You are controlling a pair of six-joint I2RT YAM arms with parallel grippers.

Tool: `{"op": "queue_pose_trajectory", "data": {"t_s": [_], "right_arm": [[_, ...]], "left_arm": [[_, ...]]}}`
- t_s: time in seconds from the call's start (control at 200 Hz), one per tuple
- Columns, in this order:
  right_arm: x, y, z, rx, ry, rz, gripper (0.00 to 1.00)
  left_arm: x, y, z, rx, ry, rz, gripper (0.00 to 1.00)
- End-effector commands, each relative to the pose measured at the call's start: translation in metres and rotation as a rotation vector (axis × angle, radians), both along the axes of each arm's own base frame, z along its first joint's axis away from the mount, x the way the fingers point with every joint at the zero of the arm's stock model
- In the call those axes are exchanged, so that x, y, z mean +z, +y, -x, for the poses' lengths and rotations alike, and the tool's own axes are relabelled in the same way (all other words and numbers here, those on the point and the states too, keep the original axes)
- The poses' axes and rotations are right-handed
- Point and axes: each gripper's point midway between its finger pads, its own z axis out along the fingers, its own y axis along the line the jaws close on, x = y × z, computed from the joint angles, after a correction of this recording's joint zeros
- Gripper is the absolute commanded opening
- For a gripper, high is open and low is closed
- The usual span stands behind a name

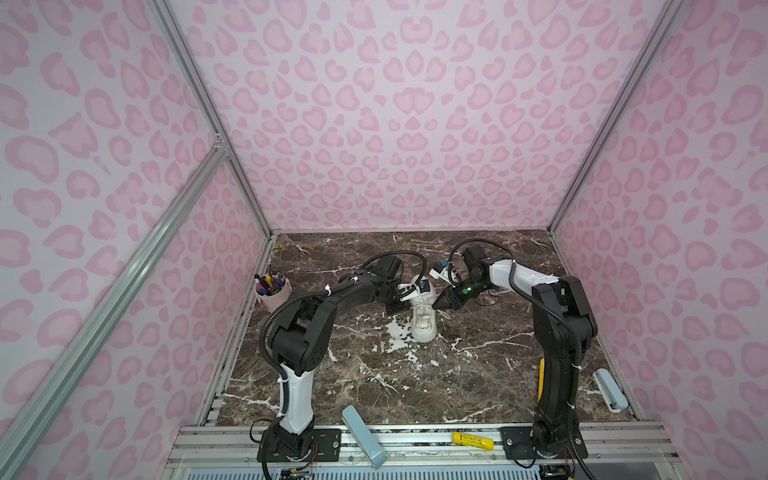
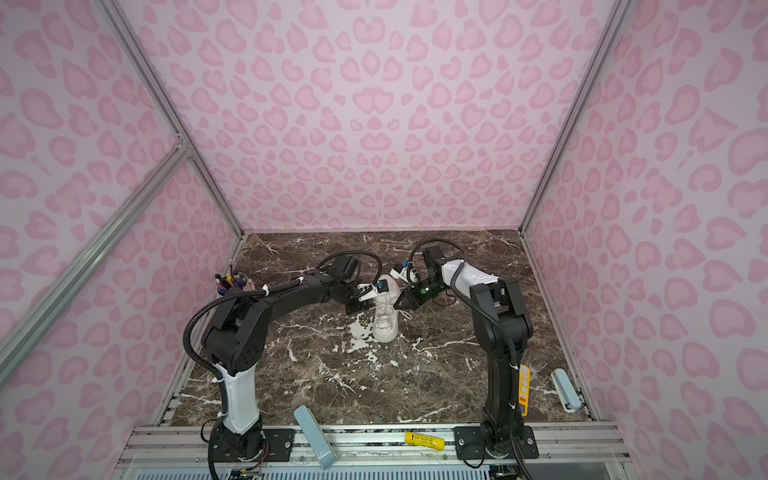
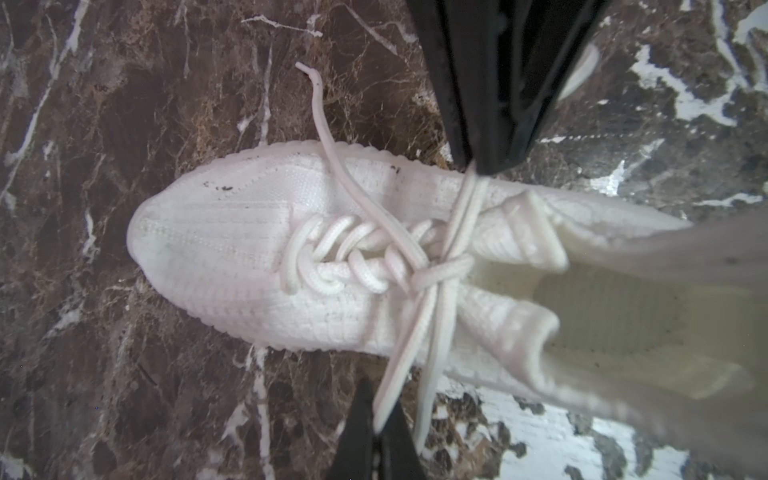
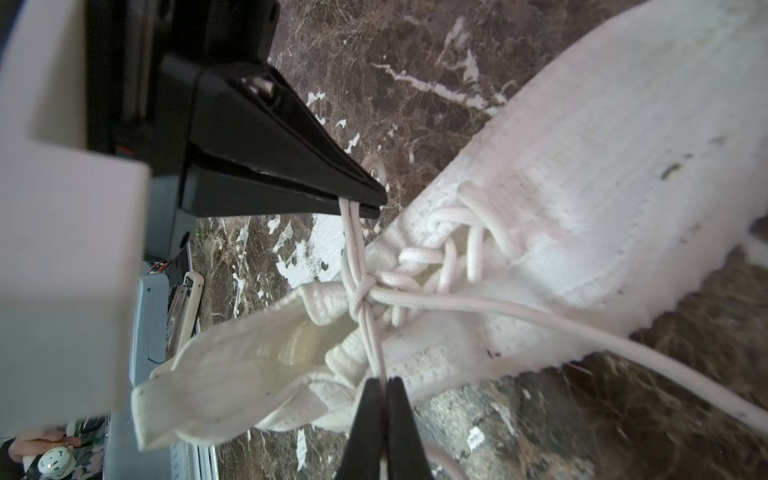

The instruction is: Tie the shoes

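Note:
The white shoe stands mid-table in both top views, toe toward the back wall. Its laces cross in a knot over the tongue. My left gripper is shut on a doubled strand of lace pulled out to the shoe's left side. From the opposite side my right gripper is shut on another doubled strand. Both strands run taut from the knot. A free lace end lies across the toe side onto the marble.
A pink cup of pens stands by the left wall. Light blue cases lie at the front rail and near the right wall. A yellow tube rests on the front rail. Patterned walls close in three sides.

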Motion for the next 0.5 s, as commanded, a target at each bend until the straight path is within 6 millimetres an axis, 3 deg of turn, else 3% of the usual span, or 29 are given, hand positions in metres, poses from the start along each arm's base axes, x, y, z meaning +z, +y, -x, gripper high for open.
{"op": "queue_pose_trajectory", "data": {"t_s": [0.0,0.195,0.215,0.495], "right_arm": [[-0.023,-0.031,0.018,-0.025,0.093,0.171,0.00],[-0.025,-0.033,0.018,-0.026,0.096,0.182,0.00],[-0.026,-0.033,0.019,-0.027,0.099,0.183,0.00],[-0.032,-0.038,0.022,-0.024,0.107,0.216,0.00]], "left_arm": [[-0.017,0.039,-0.011,0.110,-0.010,-0.157,0.03],[-0.015,0.045,-0.016,0.132,-0.018,-0.162,0.03],[-0.024,0.050,-0.008,0.132,0.006,-0.176,0.03],[-0.027,0.058,-0.006,0.139,0.012,-0.196,0.03]]}}
